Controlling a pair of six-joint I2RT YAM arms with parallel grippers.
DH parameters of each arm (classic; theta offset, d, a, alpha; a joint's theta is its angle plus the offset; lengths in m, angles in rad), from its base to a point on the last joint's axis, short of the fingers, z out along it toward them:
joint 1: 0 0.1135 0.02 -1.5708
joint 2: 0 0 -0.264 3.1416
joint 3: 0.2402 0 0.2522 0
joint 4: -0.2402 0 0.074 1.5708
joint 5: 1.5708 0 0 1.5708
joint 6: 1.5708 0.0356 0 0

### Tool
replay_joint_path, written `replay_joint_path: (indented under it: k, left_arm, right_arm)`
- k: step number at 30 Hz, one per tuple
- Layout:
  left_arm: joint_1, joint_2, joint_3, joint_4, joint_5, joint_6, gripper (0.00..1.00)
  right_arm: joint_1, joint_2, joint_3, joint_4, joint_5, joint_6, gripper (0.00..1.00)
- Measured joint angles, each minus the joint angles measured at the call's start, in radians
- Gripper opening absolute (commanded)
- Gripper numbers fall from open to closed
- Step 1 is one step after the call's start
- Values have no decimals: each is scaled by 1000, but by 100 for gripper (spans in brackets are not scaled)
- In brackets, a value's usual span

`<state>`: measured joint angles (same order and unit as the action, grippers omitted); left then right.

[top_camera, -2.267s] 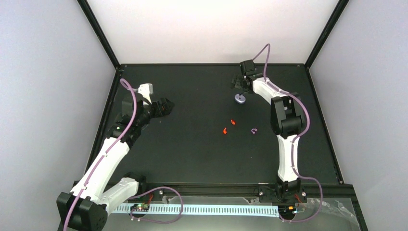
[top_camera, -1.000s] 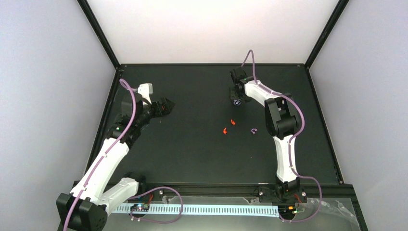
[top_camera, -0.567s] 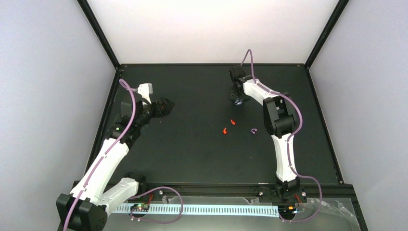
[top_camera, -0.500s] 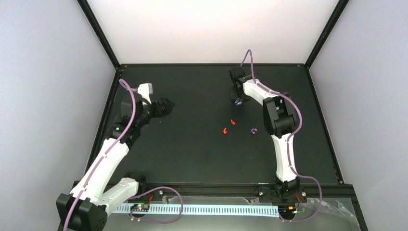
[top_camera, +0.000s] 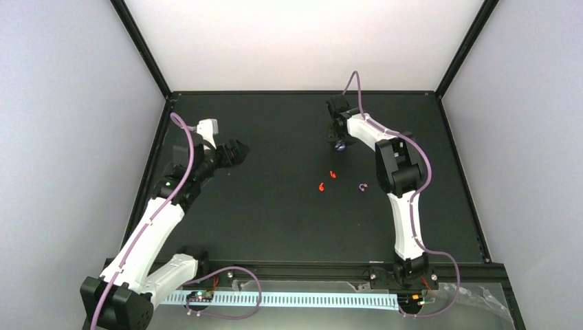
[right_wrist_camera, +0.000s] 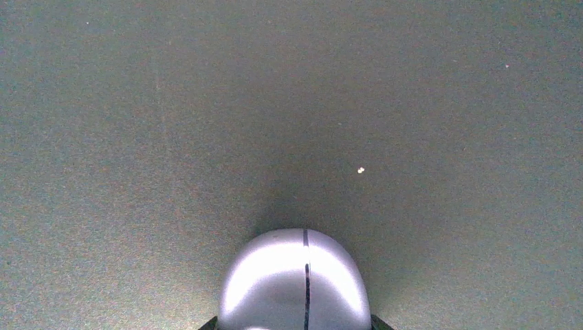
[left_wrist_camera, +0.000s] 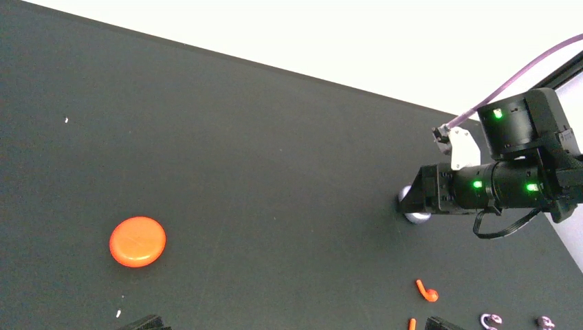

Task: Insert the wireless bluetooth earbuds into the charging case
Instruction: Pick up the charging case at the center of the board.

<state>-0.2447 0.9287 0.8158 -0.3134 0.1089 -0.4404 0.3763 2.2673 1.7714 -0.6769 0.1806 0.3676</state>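
A silvery-purple charging case [top_camera: 339,146] lies at the far middle of the black table [top_camera: 275,220]. My right gripper [top_camera: 338,140] is down over it, and in the right wrist view the case [right_wrist_camera: 295,282] fills the gap with a dark fingertip [right_wrist_camera: 208,324] against each side. Two red-orange earbuds [top_camera: 333,174] [top_camera: 321,186] and two purple earbuds [top_camera: 362,186] lie loose nearer the middle. The left wrist view shows two purple earbuds [left_wrist_camera: 490,319] [left_wrist_camera: 545,321]. My left gripper [top_camera: 237,152] hangs open at the left, holding nothing.
An orange pebble-like case [left_wrist_camera: 137,241] lies closed on the table just ahead of my left gripper's fingers. Black frame posts [top_camera: 141,48] and the table's raised rim [top_camera: 302,92] bound the work area.
My right gripper swung left from the back, came down over the silvery-purple case and narrowed its jaws around it. The left arm and the earbuds have not moved.
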Motion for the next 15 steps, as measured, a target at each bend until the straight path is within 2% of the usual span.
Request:
replay_joint_path:
  k: [8, 11, 15]
  left_arm:
    - [0, -18, 0, -1, -18, 1, 99]
    - [-4, -26, 0, -1, -23, 0, 99]
    - [-22, -27, 0, 0, -30, -1, 99]
  right_arm:
    - [5, -112, -158, 57, -5, 0, 34]
    - [18, -212, -227, 66, -9, 0, 33]
    - [74, -444, -373, 138, -18, -1, 32]
